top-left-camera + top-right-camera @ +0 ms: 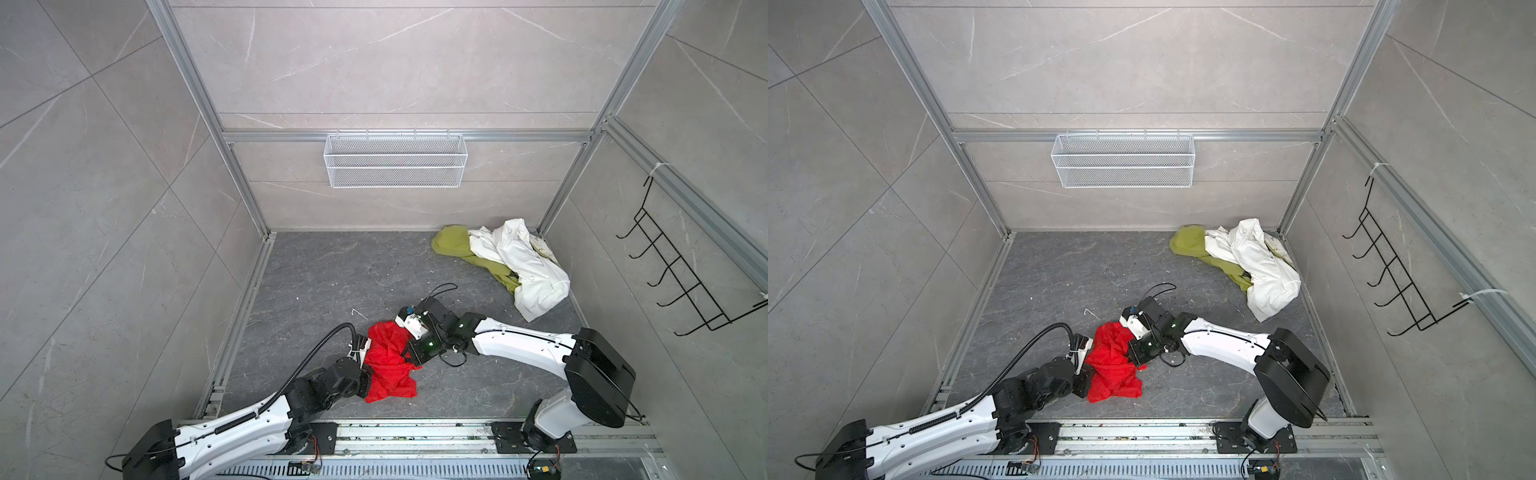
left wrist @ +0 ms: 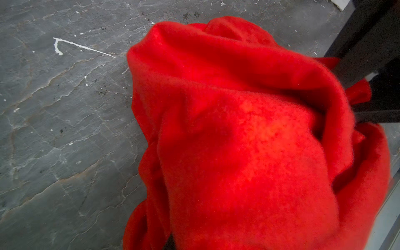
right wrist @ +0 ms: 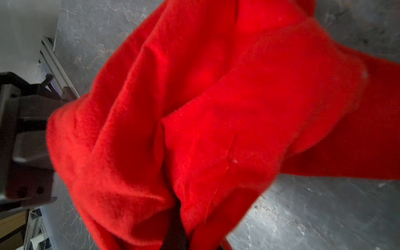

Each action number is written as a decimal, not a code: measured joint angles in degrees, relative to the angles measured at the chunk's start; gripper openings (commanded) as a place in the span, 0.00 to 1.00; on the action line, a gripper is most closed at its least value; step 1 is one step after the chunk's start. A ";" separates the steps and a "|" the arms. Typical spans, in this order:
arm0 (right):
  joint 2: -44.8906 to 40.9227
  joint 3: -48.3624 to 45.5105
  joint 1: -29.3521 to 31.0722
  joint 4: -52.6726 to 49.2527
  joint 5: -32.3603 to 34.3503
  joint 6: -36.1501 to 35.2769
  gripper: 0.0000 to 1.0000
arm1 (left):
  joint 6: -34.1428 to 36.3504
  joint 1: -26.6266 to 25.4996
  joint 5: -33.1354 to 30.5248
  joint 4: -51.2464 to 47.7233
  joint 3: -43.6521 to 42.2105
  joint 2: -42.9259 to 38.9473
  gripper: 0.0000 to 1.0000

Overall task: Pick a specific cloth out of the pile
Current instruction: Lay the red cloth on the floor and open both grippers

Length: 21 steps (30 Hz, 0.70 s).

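Grey stone floor (image 1: 332,270), tiled walls (image 1: 104,208); cloth (image 1: 388,361) bunched, prob. held.

Count, both top views:
- Arms: 2, left arm (image 1: 232,424) and right arm (image 1: 519,340).
- Base plates: 2 (image 1: 322,436) (image 1: 505,432), one per arm.
- Loose fabric: 1 red cloth (image 1: 388,361).
- Pile (image 1: 503,262): 1, with 2 pieces told apart: 1 olive cloth (image 1: 451,243) and 1 white garment (image 1: 528,266). A patterned edge shows at its far side; cannot tell if that is a third piece.
- Fabric pieces in all: 3 certain.
- Basket (image 1: 395,160): 1.
- Rack (image 1: 688,272): 1, with 5 hooks.
- Ties on the rack: 2 (image 1: 660,166) (image 1: 762,296).
- White floor scratch (image 1: 358,312): 1.
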 measured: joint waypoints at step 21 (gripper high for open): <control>2.95 -3.93 -0.11 5.44 2.12 -0.11 0.00 | 0.59 -0.11 -1.03 -1.70 0.20 -3.45 0.49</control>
